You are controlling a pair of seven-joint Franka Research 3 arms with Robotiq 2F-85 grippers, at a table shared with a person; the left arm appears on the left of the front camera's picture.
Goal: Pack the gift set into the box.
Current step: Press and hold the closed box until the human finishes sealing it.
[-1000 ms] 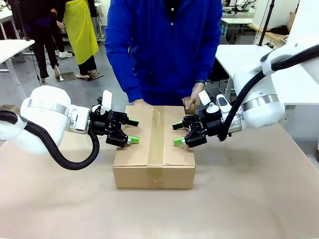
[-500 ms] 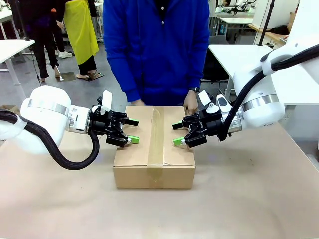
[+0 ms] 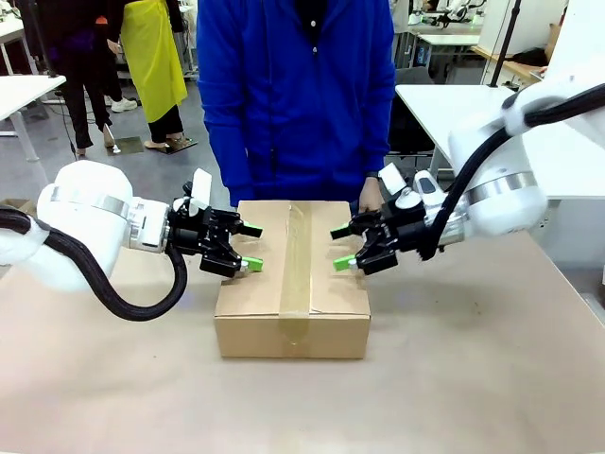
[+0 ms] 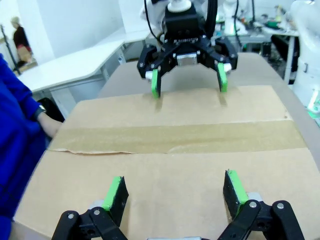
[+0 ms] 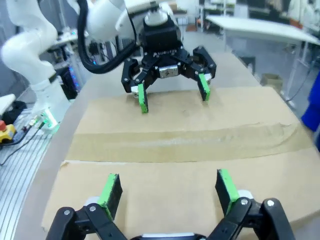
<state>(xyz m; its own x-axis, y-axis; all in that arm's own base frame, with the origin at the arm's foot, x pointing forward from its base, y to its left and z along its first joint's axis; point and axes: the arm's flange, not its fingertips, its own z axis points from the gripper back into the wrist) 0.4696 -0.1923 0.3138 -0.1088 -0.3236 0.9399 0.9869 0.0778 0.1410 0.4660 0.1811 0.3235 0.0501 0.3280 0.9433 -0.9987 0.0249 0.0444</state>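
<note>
The box (image 3: 291, 284) sits shut on the table, a strip of brown tape (image 3: 297, 255) running along its top seam. The gift set is hidden. My left gripper (image 3: 253, 247) is open over the left part of the box's top. Facing it from the other side, my right gripper (image 3: 338, 249) is also open. The left wrist view shows the left gripper (image 4: 175, 187) low over the cardboard (image 4: 170, 165), with the right gripper (image 4: 187, 80) opposite. From the right wrist view, the right gripper (image 5: 167, 187) faces the left gripper (image 5: 172, 92) across the taped top (image 5: 175, 150). Nothing is between either pair of fingers.
A person in a blue jacket stands right behind the box, one hand (image 3: 369, 197) at its far right corner. Bare brown table (image 3: 454, 378) lies in front of and beside the box. White tables (image 3: 435, 104) stand farther back, where other people are standing.
The right gripper has risen slightly. The person's hand at the far right corner has shifted, and the tape roll it held no longer shows. The left gripper has barely moved.
</note>
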